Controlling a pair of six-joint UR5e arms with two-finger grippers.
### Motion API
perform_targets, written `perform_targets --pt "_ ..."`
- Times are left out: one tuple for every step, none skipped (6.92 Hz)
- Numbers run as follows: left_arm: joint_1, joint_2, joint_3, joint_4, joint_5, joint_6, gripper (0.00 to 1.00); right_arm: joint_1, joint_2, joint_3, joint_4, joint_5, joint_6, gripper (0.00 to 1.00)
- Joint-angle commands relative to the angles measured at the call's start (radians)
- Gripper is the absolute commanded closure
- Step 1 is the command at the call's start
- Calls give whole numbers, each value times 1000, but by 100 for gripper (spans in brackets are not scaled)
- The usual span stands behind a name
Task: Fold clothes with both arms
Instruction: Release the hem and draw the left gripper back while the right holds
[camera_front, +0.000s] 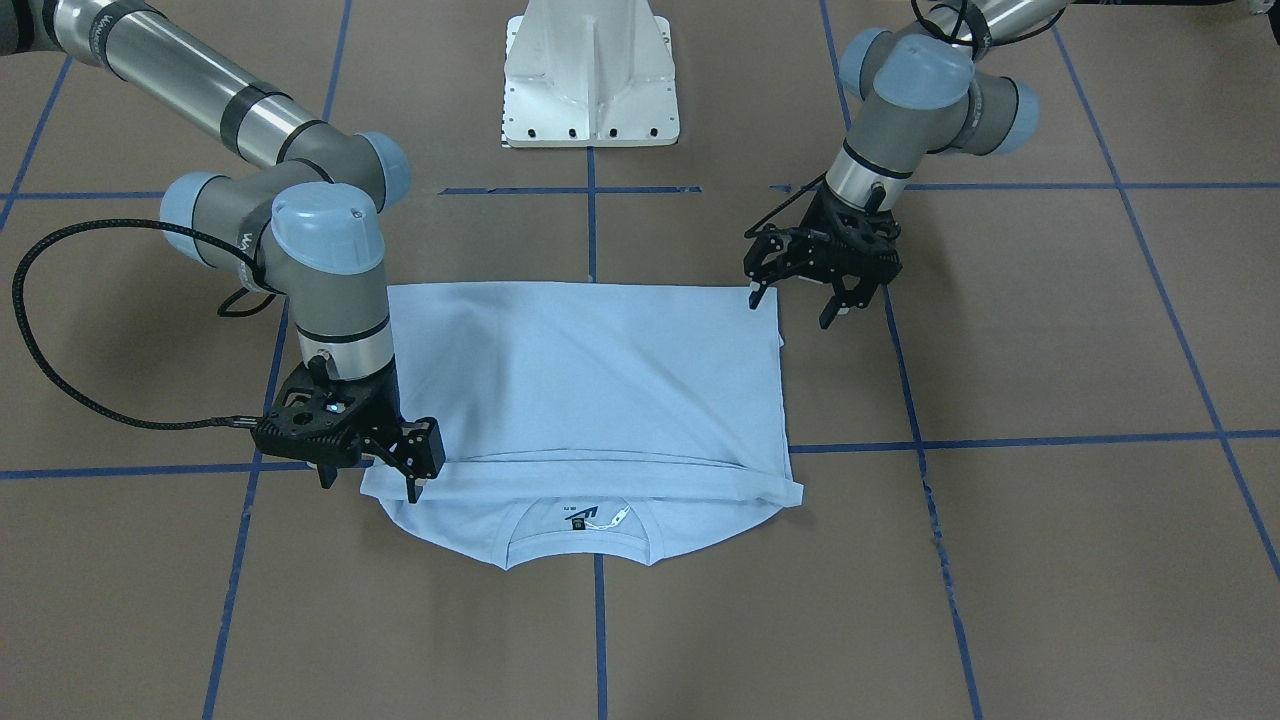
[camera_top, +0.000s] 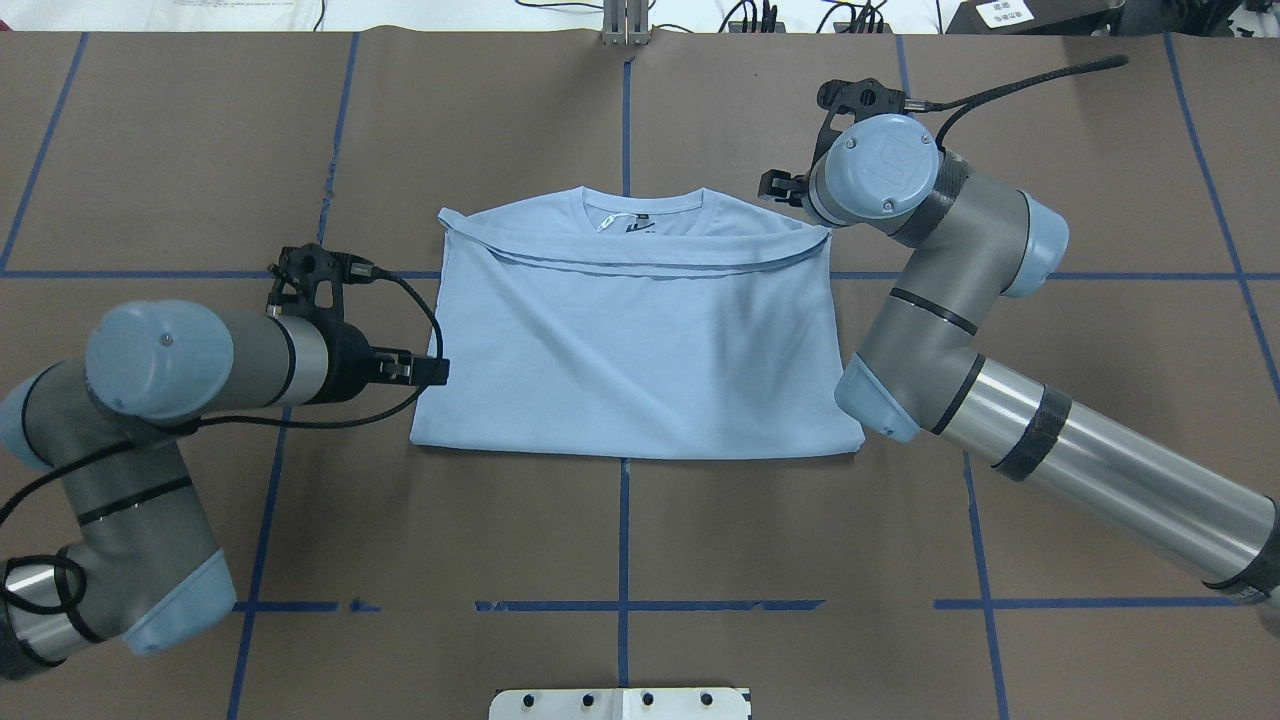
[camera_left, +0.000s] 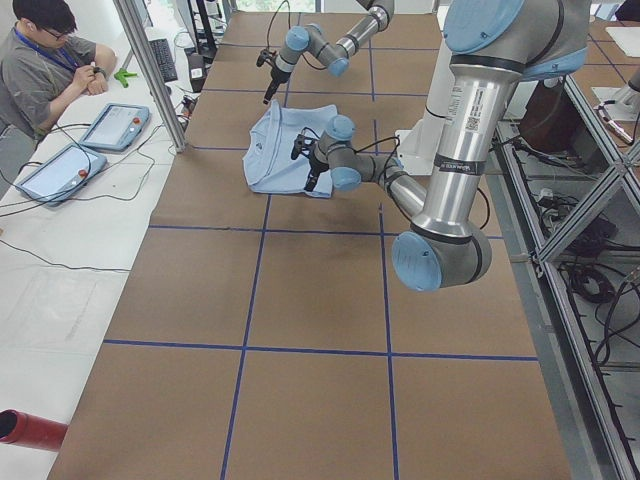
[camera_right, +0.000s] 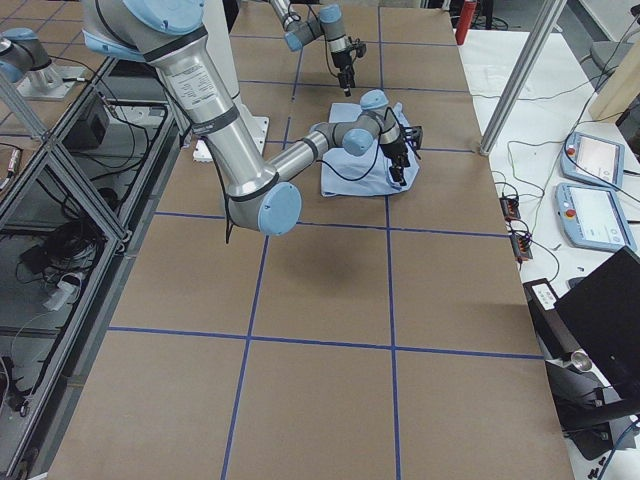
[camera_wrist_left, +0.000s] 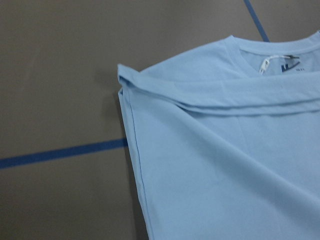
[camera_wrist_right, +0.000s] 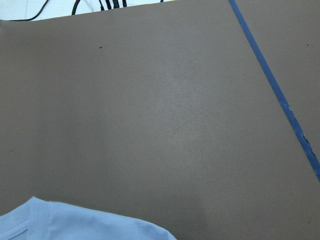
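Observation:
The light blue T-shirt (camera_front: 590, 380) lies flat mid-table, its lower half folded up to just short of the collar (camera_front: 578, 530) with its dark label; it also shows in the overhead view (camera_top: 640, 350). My left gripper (camera_front: 793, 305) is open and empty at the folded edge's corner nearest the base, one fingertip (camera_front: 757, 295) at the cloth. My right gripper (camera_front: 368, 482) is open, low at the opposite side by the fold's hem end, one fingertip (camera_front: 412, 490) over the shirt's edge. The left wrist view shows the shirt (camera_wrist_left: 225, 150) but no fingers. The right wrist view shows mostly bare table.
The white pedestal base (camera_front: 590, 80) stands behind the shirt. Blue tape lines (camera_front: 1000, 440) cross the brown table. An operator (camera_left: 50, 60) with tablets (camera_left: 105, 125) sits beyond the table's far side.

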Motion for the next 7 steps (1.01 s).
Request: perform_targets --pt "95 27 -6 0 82 -101 38 0 -3 1 2 -1 1 0" --pt "97 27 0 0 84 -99 40 0 -3 1 2 -1 1 0" --pt "97 21 17 0 84 -98 40 -1 -3 1 2 -1 1 0" --pt "100 18 38 -2 82 -96 40 -1 -6 1 2 -1 -2 0" --pt "109 12 44 0 82 -96 42 -1 -6 1 2 -1 -2 0" --pt "109 10 47 -2 82 -98 56 -1 -6 1 2 -1 -2 0" --pt "109 10 49 -2 82 -98 61 -1 -6 1 2 -1 -2 0"
